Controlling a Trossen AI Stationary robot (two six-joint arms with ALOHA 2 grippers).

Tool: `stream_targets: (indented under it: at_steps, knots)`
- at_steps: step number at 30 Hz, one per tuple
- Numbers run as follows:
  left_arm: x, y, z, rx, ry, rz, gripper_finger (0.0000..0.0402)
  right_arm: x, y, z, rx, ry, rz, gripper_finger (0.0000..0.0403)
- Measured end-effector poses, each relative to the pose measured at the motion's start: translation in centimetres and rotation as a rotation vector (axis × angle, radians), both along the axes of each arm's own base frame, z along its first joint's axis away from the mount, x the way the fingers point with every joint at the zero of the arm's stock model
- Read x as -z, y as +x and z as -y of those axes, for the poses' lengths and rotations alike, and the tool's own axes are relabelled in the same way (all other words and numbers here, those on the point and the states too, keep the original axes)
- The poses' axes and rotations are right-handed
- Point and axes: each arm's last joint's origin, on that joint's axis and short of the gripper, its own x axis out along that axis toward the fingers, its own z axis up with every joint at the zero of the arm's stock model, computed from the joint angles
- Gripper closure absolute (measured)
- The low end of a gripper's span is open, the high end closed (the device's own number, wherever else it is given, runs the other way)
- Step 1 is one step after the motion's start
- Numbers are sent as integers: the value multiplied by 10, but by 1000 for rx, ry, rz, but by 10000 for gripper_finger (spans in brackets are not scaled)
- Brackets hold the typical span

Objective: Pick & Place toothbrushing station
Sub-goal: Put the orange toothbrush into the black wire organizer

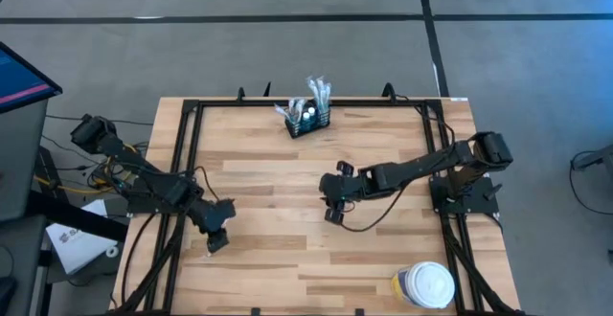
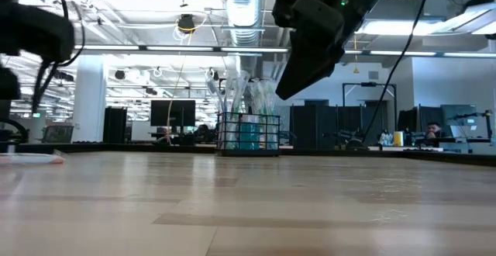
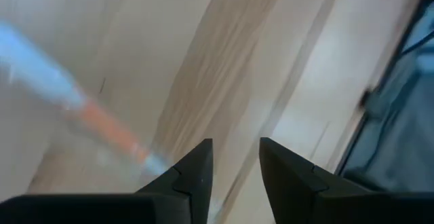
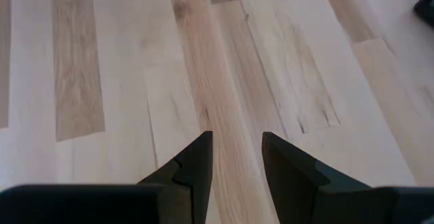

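1. Wood-plank table (image 1: 287, 211) inside a black frame, on grey floor; the low view looks across it into an open office with monitors, ceiling ducts and people seated far back.

2. Toothbrushing station (image 1: 307, 117) — a small black open-topped caddy with brushes and tubes standing in it — sits upright at the far edge of the table, about the middle, touched by neither arm. In the low view it shows as a wire basket with pale wrapped items rising out of it.

3. Left gripper (image 1: 216, 242) is low over the near-left part of the table, well apart from the caddy. Its fingers (image 3: 196, 166) stand parted with nothing between them. Just beside them lies a thin blurred stick, pale blue with an orange stretch (image 3: 102, 122) — possibly a toothbrush, too blurred to say.

4. Right gripper (image 1: 332, 201) hovers over the table's centre, between the near edge and the caddy. Its fingers (image 4: 196, 159) are likewise parted and empty, bare planks below.

5. Step in hand, as I judge it: approach, no pick yet made. The left gripper is close to the thin stick, so the next move probably calls for closing its fingers on that stick.

6. White-lidded jar (image 1: 424, 285) with yellow label stands at the near-right edge. Its print is too small to read; no other legible writing.
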Motion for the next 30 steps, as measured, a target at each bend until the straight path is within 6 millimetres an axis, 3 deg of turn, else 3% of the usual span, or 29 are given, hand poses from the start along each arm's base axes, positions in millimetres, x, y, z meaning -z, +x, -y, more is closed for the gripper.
stream_targets:
  at_steps: [8, 14, 18, 22, 30]
  knots:
    - [-1, -6, 5, 122, 4, -33, 332, -1, -2, -10, 12, -66, 14, 285]
    - [-10, -1, 19, 480, 114, 131, 393, -1, -2, -8, 22, -70, 15, 285]
    - [-8, 3, 31, 776, 260, 239, 400, -1, -1, -8, 23, -70, 16, 285]
    - [-4, 2, 38, 1009, 362, 194, 401, -1, -2, -11, 13, -70, 16, 285]
    - [3, 3, 41, 1188, 472, 167, 400, -3, 0, -12, 12, -63, 49, 285]
